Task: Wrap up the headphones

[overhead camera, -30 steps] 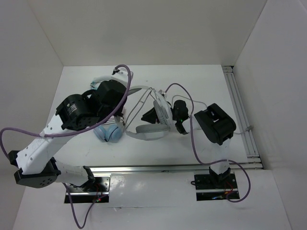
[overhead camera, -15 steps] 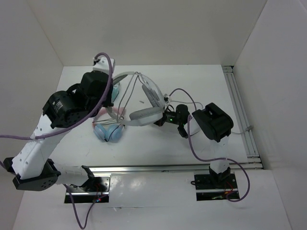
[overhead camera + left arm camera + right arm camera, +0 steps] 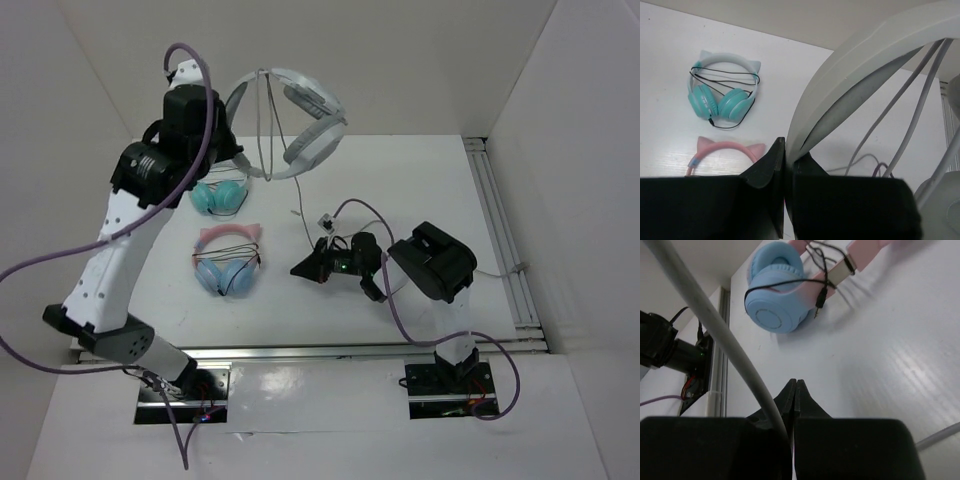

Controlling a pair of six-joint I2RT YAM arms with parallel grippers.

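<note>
The light grey-white headphones (image 3: pixel 300 105) hang high above the back of the table. My left gripper (image 3: pixel 232 102) is shut on their wide headband (image 3: pixel 850 85), which rises from between the black fingers (image 3: pixel 771 165). An ear cup (image 3: pixel 312 148) dangles on the right side. The thin grey cable (image 3: pixel 298 205) drops from the headband to my right gripper (image 3: pixel 298 269), low over the table's middle. In the right wrist view the cable (image 3: pixel 715 330) runs down along the left finger into the seam of the right gripper (image 3: pixel 796 382), which is shut on it.
A teal pair with a white headband (image 3: pixel 218 195) lies at the back left. A pink-banded pair with blue cups (image 3: pixel 228 262) lies nearer the front, close to the left of my right gripper. Metal rails run along the right side (image 3: pixel 500 230) and front edge (image 3: pixel 330 350).
The left arm has lifted the headphones up and back, off the table. The right gripper has moved forward and left, lower, and has shut on the cable.
</note>
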